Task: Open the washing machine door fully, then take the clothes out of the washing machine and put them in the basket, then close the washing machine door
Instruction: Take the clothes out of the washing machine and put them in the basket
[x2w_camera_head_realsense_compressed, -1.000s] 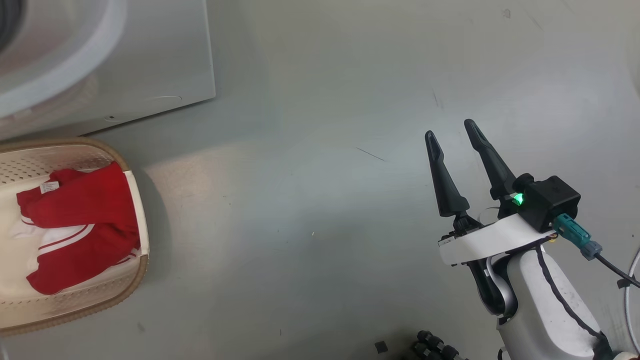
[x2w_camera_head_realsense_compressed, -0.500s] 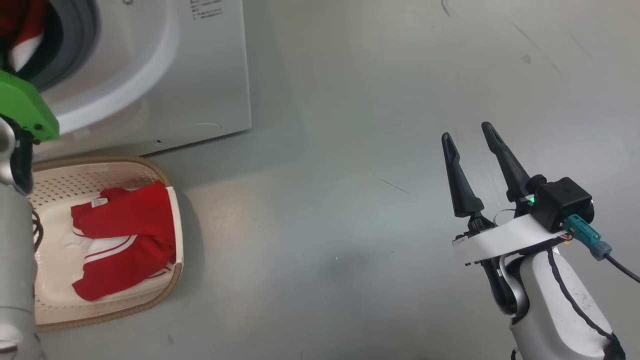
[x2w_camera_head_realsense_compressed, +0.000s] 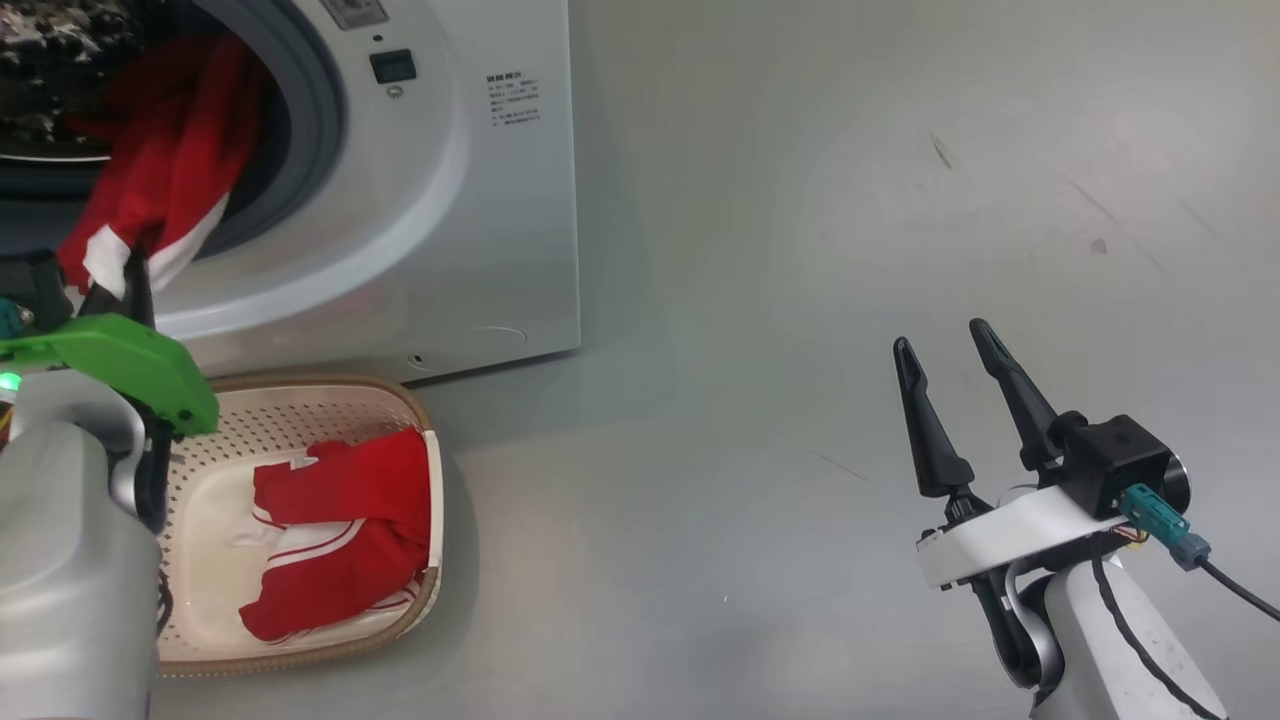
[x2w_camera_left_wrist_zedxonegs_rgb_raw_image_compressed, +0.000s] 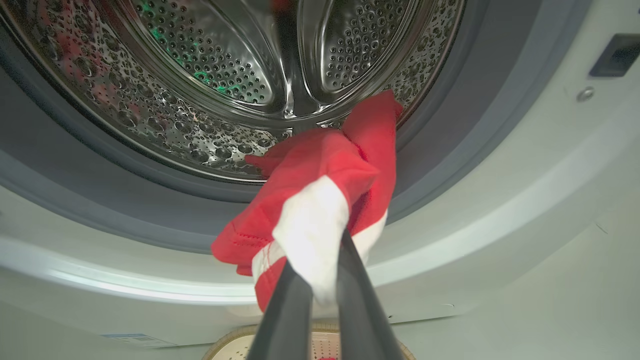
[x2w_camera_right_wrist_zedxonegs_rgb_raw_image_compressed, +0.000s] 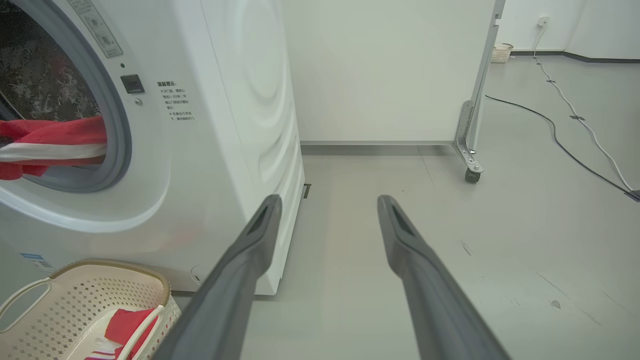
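Grey smooth floor (x2w_camera_head_realsense_compressed: 760, 300) throughout. Red garment (x2w_camera_left_wrist_zedxonegs_rgb_raw_image_compressed: 320, 200) hangs half out of the washing machine (x2w_camera_head_realsense_compressed: 480, 200), left gripper (x2w_camera_left_wrist_zedxonegs_rgb_raw_image_compressed: 320, 285) pinching its white trim, tail across the grey door seal (x2w_camera_left_wrist_zedxonegs_rgb_raw_image_compressed: 75, 165). Risk: tail could snag on the seal, or thin trim slip free and land short of the basket (x2w_camera_head_realsense_compressed: 330, 383) just below, one red piece (x2w_camera_head_realsense_compressed: 340, 520) already inside. Right gripper (x2w_camera_head_realsense_compressed: 938, 335) spread, empty, well apart. Floor scuffed; white partition (x2w_camera_right_wrist_zedxonegs_rgb_raw_image_compressed: 390, 70) on a castor (x2w_camera_right_wrist_zedxonegs_rgb_raw_image_compressed: 470, 175), loose cables (x2w_camera_right_wrist_zedxonegs_rgb_raw_image_compressed: 552, 125) beyond.

You've got grey floor (x2w_camera_head_realsense_compressed: 800, 300): basket (x2w_camera_head_realsense_compressed: 300, 420) sits just in front of the washing machine (x2w_camera_head_realsense_compressed: 480, 200), cable (x2w_camera_right_wrist_zedxonegs_rgb_raw_image_compressed: 549, 119) trails well off to its right.
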